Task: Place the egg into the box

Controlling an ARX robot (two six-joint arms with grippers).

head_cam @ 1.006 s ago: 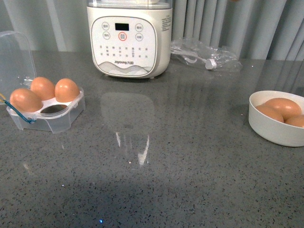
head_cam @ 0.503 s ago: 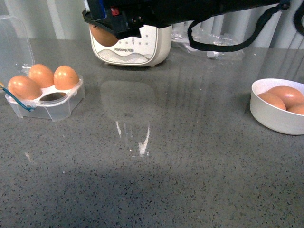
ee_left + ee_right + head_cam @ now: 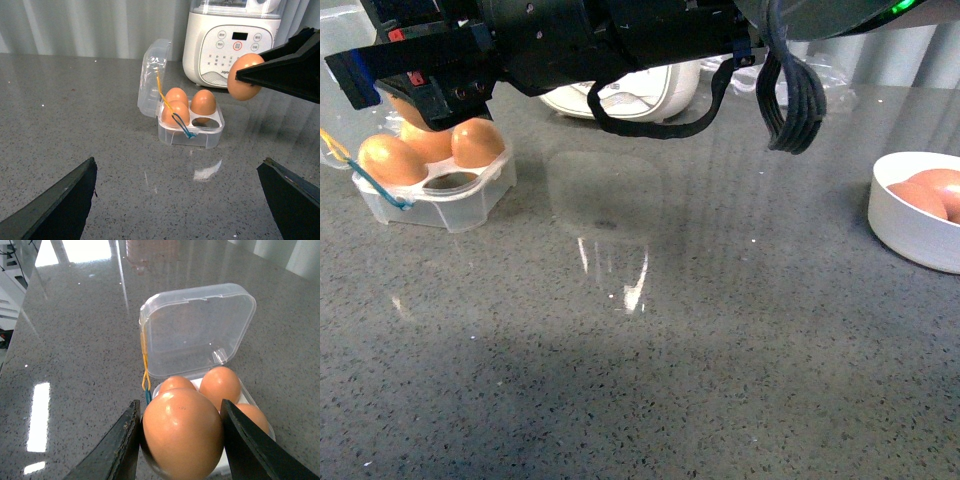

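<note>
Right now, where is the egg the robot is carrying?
The egg hangs in the air between the right arm's fingers, at the front view's left, close by the open box and before the white cooker.

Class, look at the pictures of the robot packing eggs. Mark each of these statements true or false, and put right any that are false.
1. The right gripper holds an egg. True.
2. The lid of the box is shut. False: it stands open.
3. Three eggs sit in the box, with one cell empty. True.
4. The left gripper holds an egg. False: it is open and empty.
5. The white bowl is empty. False: it holds eggs.
</note>
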